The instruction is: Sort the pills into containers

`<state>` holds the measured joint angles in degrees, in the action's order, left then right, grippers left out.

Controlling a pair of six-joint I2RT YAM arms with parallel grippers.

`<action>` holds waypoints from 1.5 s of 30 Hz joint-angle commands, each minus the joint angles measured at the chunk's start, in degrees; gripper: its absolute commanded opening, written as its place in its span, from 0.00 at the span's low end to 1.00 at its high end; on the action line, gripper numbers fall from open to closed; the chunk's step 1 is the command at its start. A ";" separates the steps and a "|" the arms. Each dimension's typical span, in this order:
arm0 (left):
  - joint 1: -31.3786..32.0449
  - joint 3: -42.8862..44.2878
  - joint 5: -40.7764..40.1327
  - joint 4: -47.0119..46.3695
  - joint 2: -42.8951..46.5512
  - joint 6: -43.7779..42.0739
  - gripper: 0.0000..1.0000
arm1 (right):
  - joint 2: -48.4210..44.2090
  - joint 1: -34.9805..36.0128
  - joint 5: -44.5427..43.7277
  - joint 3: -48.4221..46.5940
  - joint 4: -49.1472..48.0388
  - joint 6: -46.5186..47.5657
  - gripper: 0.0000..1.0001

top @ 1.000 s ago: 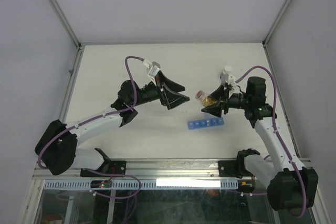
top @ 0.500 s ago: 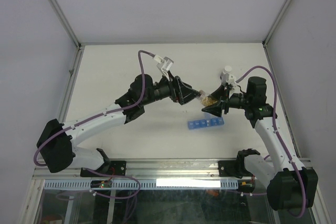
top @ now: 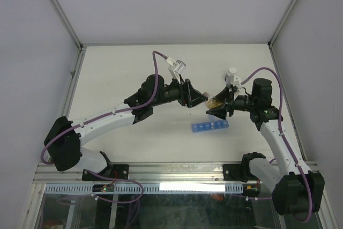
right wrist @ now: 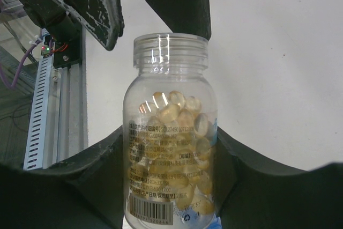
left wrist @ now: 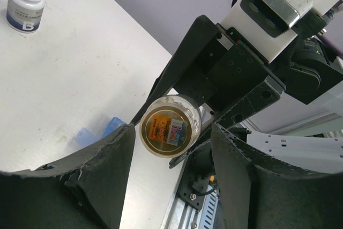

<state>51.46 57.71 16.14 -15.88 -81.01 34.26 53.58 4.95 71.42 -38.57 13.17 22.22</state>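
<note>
My right gripper (top: 218, 108) (right wrist: 171, 151) is shut on a clear pill bottle (top: 210, 101) (right wrist: 170, 148), held tilted above the table. Pale amber pills (right wrist: 179, 127) fill the bottle's lower part. Its neck end (left wrist: 170, 126) points at my left gripper (top: 202, 98) (left wrist: 171, 156). The left gripper's black fingers (left wrist: 107, 178) stand either side of that neck, apart from it, so it is open. The blue containers (top: 209, 126) (left wrist: 95, 132), one narrow row of compartments, lie on the table just below the bottle.
A small white-capped bottle (top: 232, 72) (left wrist: 24, 4) stands on the table behind the right gripper. The metal rail (left wrist: 201, 207) of the table's near edge runs beneath both arms. White enclosure walls close in the far side and both flanks.
My left arm has swung right, up to the bottle's neck, and its jaws have narrowed around it. The right arm and the bottle have stayed put.
</note>
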 commanded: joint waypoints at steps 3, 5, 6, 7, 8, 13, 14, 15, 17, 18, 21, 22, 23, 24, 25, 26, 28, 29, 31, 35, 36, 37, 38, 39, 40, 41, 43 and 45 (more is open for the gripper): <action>0.75 2.84 2.16 -1.60 -0.32 -0.98 0.55 | -1.19 -0.46 1.94 -2.53 -1.66 0.72 0.00; 0.74 2.80 2.43 -1.68 -0.46 -0.95 0.53 | -1.20 -0.43 1.94 -2.48 -1.66 0.69 0.00; 0.79 2.87 2.55 -1.72 -0.46 -0.99 0.52 | -1.20 -0.43 1.91 -2.47 -1.63 0.66 0.00; 0.75 2.88 2.73 -1.74 -0.46 -1.03 0.52 | -1.20 -0.46 1.93 -2.48 -1.65 0.64 0.00; 0.75 2.97 2.89 -1.73 -0.46 -1.06 0.51 | -1.28 -0.40 1.90 -2.48 -1.65 0.63 0.00; 0.75 3.28 3.74 -1.95 -2.30 -1.26 0.46 | -1.28 -0.43 1.94 -2.48 -1.65 0.64 0.00; 0.75 3.26 3.91 -2.04 -2.46 -1.32 0.43 | -1.29 -0.41 1.96 -2.48 -1.66 0.63 0.00; 0.74 3.28 4.13 -2.11 -2.59 -1.37 0.41 | -1.29 -0.46 1.95 -2.50 -1.66 0.58 0.00; 0.75 3.41 4.86 -2.14 -2.94 -1.67 0.39 | -1.33 -0.43 2.01 -2.48 -1.66 0.58 0.00; 0.75 3.43 5.55 -2.19 -3.10 -1.89 0.37 | -1.29 -0.43 2.00 -2.52 -1.59 0.63 0.00; 0.79 3.35 8.11 -2.69 -3.36 -3.49 0.29 | -1.29 -0.49 2.02 -2.48 -1.66 0.63 0.00; 0.77 3.06 9.55 -3.34 -3.31 -4.75 0.26 | -1.29 -0.48 2.03 -2.48 -1.66 0.63 0.00; 0.70 2.51 11.34 -4.38 -3.25 -6.23 0.23 | -1.29 -0.48 2.04 -2.49 -1.66 0.62 0.00; 0.68 1.97 13.39 -5.65 -3.09 -8.71 0.20 | -1.36 -0.47 2.04 -2.48 -1.66 0.59 0.00; 0.66 1.26 16.06 -7.21 -2.96 -11.52 0.16 | -1.37 -0.48 2.06 -2.48 -1.66 0.63 0.00; 0.67 0.64 18.23 -8.03 -2.75 -14.19 0.13 | -1.45 -0.55 2.06 -2.50 -1.66 0.61 0.00; 0.57 -0.35 23.44 -8.37 -2.44 -21.33 0.12 | -1.46 -0.54 2.18 -2.47 -1.65 0.63 0.00; 0.57 -0.73 25.83 -8.15 -2.41 -25.26 0.12 | -1.46 -0.53 2.27 -2.48 -1.66 0.69 0.00; 0.46 -1.23 30.49 -7.16 -2.45 -33.57 0.11 | -1.44 -0.60 2.33 -2.51 -1.63 0.69 0.00; -1.20 -0.75 42.85 -2.27 -3.07 -50.38 0.11 | -1.46 -0.72 2.45 -2.39 -1.66 0.66 0.00; -2.10 -0.06 45.75 -0.87 -3.53 -53.15 0.10 | -1.45 -0.77 2.42 -2.39 -1.66 0.71 0.00; -3.21 0.67 48.34 0.00 -4.19 -54.94 0.09 | -1.46 -0.76 2.49 -2.36 -1.66 0.68 0.00; -4.11 1.84 50.78 0.85 -5.01 -56.18 0.09 | -1.46 -0.77 2.52 -2.39 -1.66 0.71 0.00; -5.00 3.01 52.26 1.15 -5.84 -56.23 0.09 | -1.39 -0.78 2.55 -2.45 -1.66 0.70 0.00; -5.57 4.21 52.60 1.19 -6.57 -55.86 0.10 | -1.33 -0.79 2.52 -2.44 -1.66 0.76 0.00; -5.88 5.51 52.31 1.18 -7.33 -54.90 0.11 | -1.29 -0.79 2.62 -2.41 -1.66 0.77 0.00; -6.25 7.34 50.71 0.63 -8.19 -52.99 0.21 | -1.29 -0.80 2.59 -2.44 -1.64 0.81 0.00; -6.28 7.73 48.30 -2.12 -8.39 -49.91 0.35 | -1.29 -0.82 2.59 -2.48 -1.55 0.79 0.00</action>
<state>44.58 63.00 57.54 -18.26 -88.97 -16.01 53.04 4.73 75.61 -38.57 16.16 23.35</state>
